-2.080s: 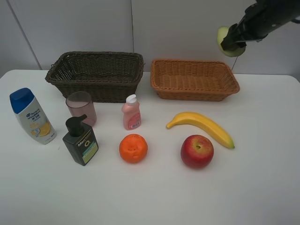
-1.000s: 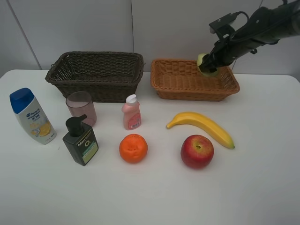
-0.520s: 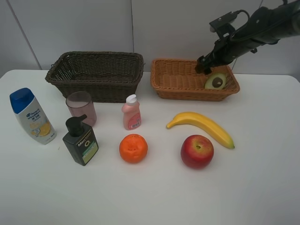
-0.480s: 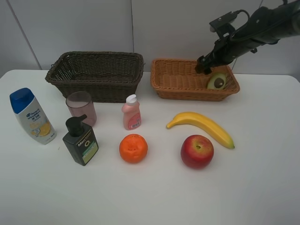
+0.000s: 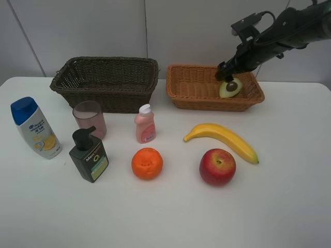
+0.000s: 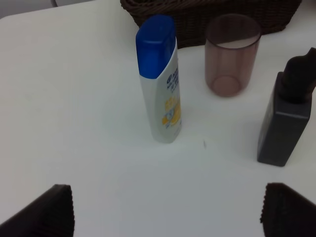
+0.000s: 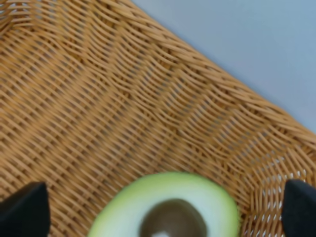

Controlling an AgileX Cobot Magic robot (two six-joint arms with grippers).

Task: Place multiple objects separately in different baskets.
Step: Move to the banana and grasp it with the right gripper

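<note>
One of eight done: the avocado point(image 5: 230, 87) lies in the tan basket point(image 5: 207, 105), the right gripper point(image 5: 226, 74) just above it, jaws spread and empty. The left gripper point(image 6: 167, 210) also gapes, holding nothing. Seven objects sit unsorted on the table point(image 5: 289, 196)

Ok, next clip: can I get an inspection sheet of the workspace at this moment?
Surface: white table, no marks seen.
Job's things: avocado half lies in the tan basket; nothing seen inside the dark basket; banana, apple, orange, shampoo bottle, cup, pump bottle and small pink bottle rest on the table.
Clutter: nothing seen.
Grippers: left gripper open above the table; right gripper open over the avocado half, not gripping it.
Cables: thin loop on the right arm.
Surroundings: plain pale wall behind.
</note>
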